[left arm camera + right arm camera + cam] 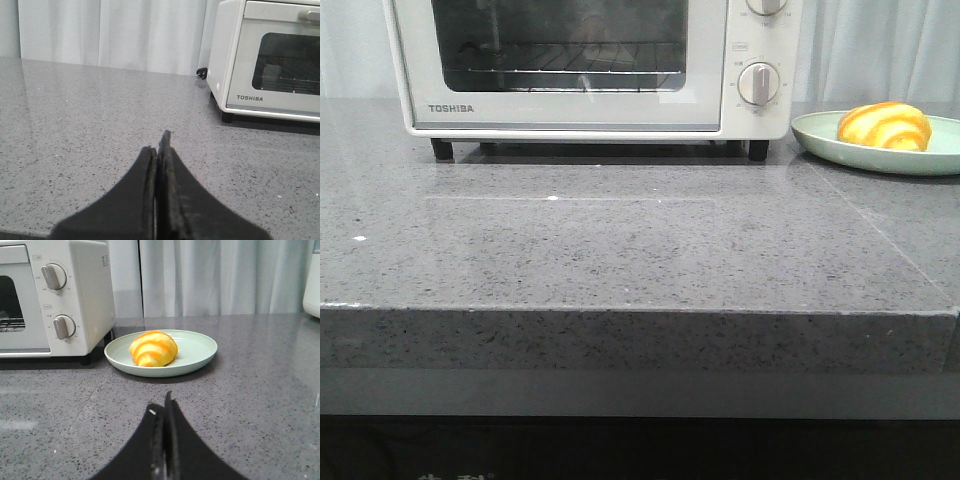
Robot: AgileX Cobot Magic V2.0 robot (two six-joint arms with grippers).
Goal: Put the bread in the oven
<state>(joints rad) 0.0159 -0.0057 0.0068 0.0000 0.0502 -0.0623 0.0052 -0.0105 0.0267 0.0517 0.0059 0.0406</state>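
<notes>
Currently the bread (883, 125) lies on a green plate (820, 135) at the counter's (640, 250) far right, just right of the closed oven (590, 65). Both the left claw (161, 150) and right claw (164, 412) are clenched, holding nothing, low over the counter.

bread (884, 125) on plate (820, 140), plate right of oven (590, 65)

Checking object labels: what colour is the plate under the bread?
Pale green plate; clearest in the right wrist view.
</notes>
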